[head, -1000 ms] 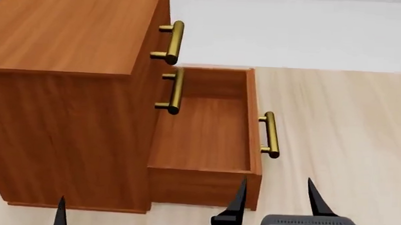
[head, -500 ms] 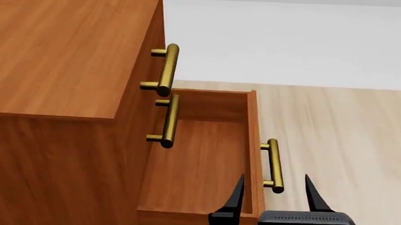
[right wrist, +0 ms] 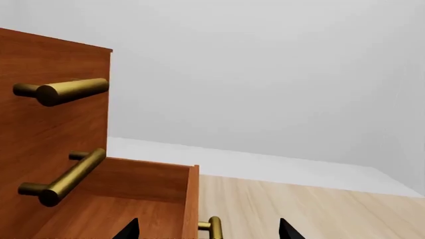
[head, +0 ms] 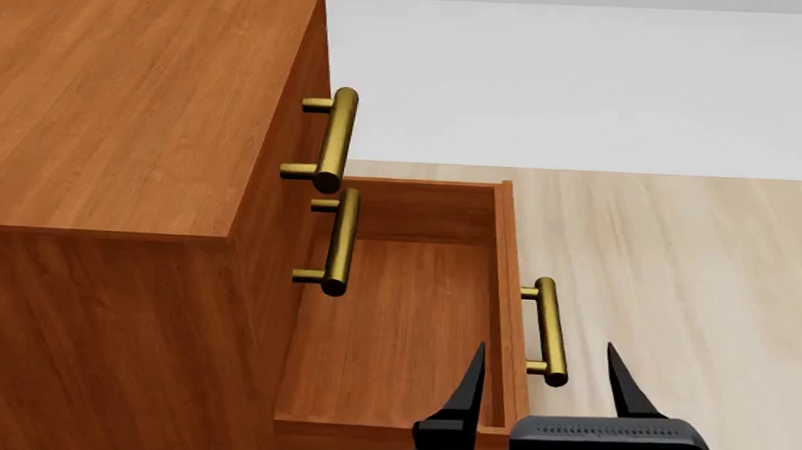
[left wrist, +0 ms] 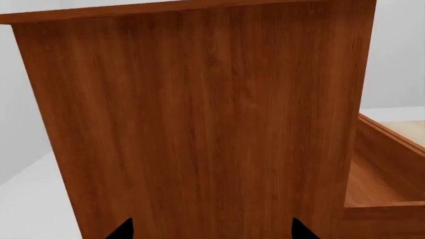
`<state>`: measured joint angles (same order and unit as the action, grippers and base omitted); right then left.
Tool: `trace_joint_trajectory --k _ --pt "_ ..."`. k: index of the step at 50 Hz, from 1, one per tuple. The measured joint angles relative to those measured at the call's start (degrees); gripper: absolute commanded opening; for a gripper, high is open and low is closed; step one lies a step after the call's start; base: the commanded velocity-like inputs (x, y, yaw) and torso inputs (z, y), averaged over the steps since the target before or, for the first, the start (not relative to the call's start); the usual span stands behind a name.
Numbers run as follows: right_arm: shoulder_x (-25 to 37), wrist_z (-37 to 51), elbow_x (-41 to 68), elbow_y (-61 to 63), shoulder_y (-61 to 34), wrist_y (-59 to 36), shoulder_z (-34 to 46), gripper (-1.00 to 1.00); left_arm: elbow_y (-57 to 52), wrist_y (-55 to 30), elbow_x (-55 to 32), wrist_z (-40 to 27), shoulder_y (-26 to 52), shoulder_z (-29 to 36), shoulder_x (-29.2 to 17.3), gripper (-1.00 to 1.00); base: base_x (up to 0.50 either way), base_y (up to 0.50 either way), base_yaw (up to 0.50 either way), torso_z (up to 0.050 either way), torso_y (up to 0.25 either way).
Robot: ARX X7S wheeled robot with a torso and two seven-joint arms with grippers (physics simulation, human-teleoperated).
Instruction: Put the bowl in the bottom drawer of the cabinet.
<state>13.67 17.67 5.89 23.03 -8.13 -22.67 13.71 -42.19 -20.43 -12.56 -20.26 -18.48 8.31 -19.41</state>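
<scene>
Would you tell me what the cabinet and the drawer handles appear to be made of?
The cabinet looks like reddish-brown wood or veneer, with visible grain streaks and a matte surface. The handles, such as the bottom drawer's, look like brass-coloured metal, judging by their golden sheen.

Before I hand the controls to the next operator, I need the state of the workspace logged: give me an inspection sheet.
Surface: pale wooden tabletop, bare where it shows.
Cabinet: reddish-brown, the two upper drawers shut.
Bottom drawer: pulled out, its inside empty in what shows; brass handle on its front.
Bowl: nothing seen in any view.
Clutter: nothing seen.
Right gripper: open, empty, fingertips on either side of the drawer's front and handle in the head view.
Left gripper: only the fingertips show, apart, nothing between them, facing the cabinet's side panel.
Cables: nothing seen.
Surroundings: plain pale wall behind.
</scene>
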Motion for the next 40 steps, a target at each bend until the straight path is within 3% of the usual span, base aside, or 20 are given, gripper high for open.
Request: trace_joint_trajectory --k 40 --pt "0.93 0.51 0.1 1.05 -0.71 -1.81 1.05 1.0 0.99 -2.63 1.98 -1.06 1.37 2.08 -1.16 1.0 0.0 0.0 0.0 0.0 0.0"
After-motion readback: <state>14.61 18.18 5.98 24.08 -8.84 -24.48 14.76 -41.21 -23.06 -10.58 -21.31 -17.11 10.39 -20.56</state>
